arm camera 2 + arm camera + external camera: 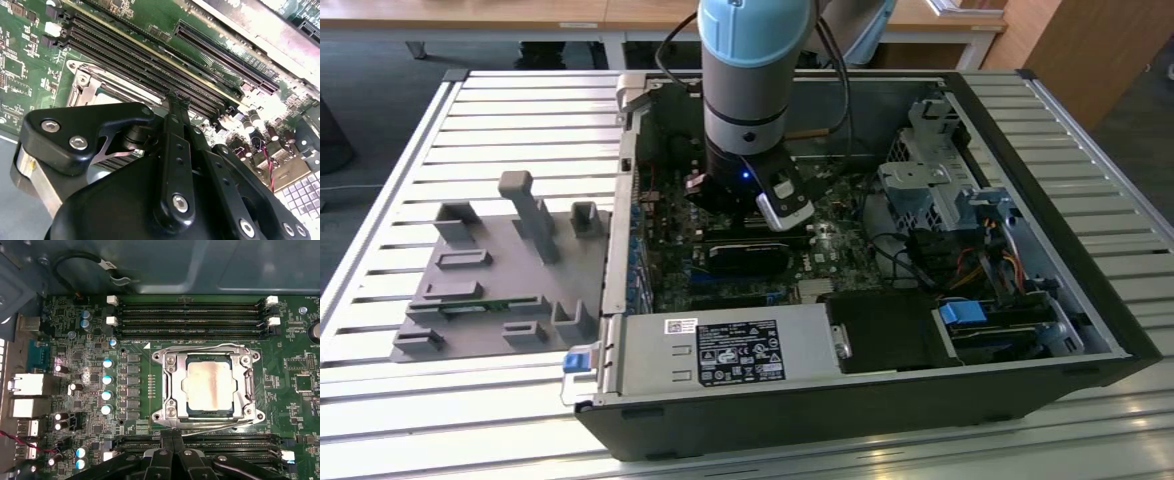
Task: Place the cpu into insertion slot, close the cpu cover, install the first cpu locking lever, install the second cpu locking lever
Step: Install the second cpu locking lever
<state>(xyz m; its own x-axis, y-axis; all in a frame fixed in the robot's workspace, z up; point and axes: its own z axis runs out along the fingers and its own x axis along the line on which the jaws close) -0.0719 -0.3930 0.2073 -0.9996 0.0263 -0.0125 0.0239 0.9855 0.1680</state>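
Observation:
In the first wrist view the cpu (pixel 209 390) lies flat in the insertion slot (pixel 210 416), its silvery face showing through the cut-out of the cpu cover (pixel 173 385). The cover is down over it. One thin wire locking lever (pixel 210 345) runs along the socket side nearest the upper memory slots. A second lever (pixel 215 426) runs along the opposite side. My gripper (pixel 172 440) is shut, its black fingertips together just off that second lever's end; I cannot tell if they touch it. The second wrist view shows the gripper (pixel 176 97) above a socket corner (pixel 85 82).
Long black memory slots (pixel 190 315) flank the socket on two sides. Capacitors (pixel 107 385) stand beside it. In the exterior view the arm (pixel 744 90) reaches into the open computer case (pixel 1067 300), near a black card (pixel 747 258). A grey fixture (pixel 494 290) sits at that view's left.

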